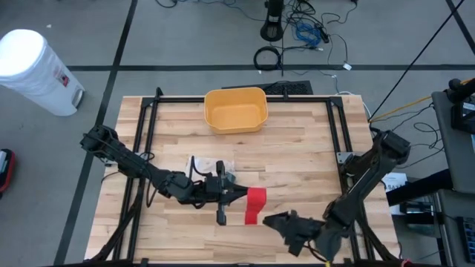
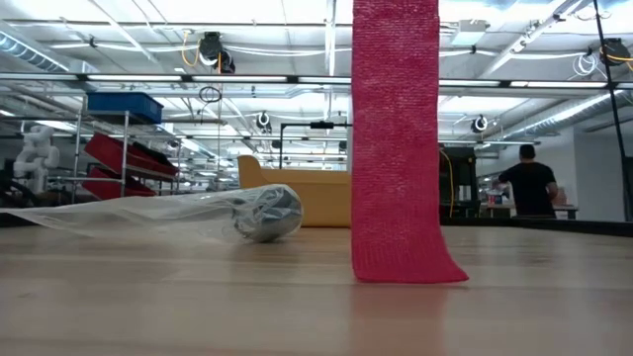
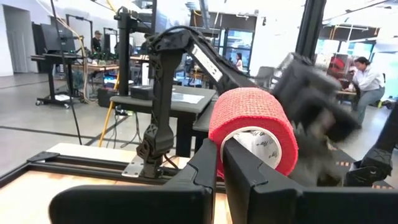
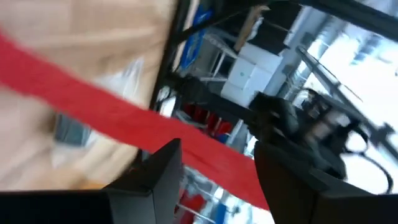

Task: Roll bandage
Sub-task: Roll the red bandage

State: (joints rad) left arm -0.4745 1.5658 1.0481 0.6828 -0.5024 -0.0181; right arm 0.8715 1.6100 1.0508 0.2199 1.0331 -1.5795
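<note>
High view looks straight down, low view level across the table [image 1: 297, 178]; both, with the close wrist views, share the bandage [image 1: 255, 205].

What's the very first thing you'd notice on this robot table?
The bright red bandage, hanging like a tall ribbon to the wooden table. Its roll sits pinched on the left end effector near the table's middle. Behind it, a yellow bin stands at the far edge, and the right end effector moves, part open, nearby.

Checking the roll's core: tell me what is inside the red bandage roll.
The red bandage roll has a white cardboard core; the left gripper grips the roll there. The deeper hollow is hidden.
</note>
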